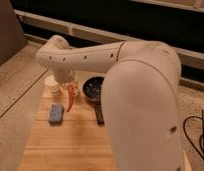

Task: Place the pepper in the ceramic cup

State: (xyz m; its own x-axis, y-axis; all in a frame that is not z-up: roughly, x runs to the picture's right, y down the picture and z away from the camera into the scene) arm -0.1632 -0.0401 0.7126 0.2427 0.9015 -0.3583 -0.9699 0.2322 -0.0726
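Note:
The red-orange pepper [70,98] hangs nearly upright, tip down, from my gripper [70,85], which is shut on its upper end. It is held well above the wooden board [75,140]. The off-white ceramic cup [53,86] stands at the board's far left corner, just left of the gripper and pepper. My large white arm reaches in from the right and hides the right side of the board.
A dark round pan [93,89] sits right of the pepper. Its black handle points toward the front. A blue-grey sponge [56,113] lies on the board below the cup. Speckled floor surrounds the board; a black cable [197,135] lies at right.

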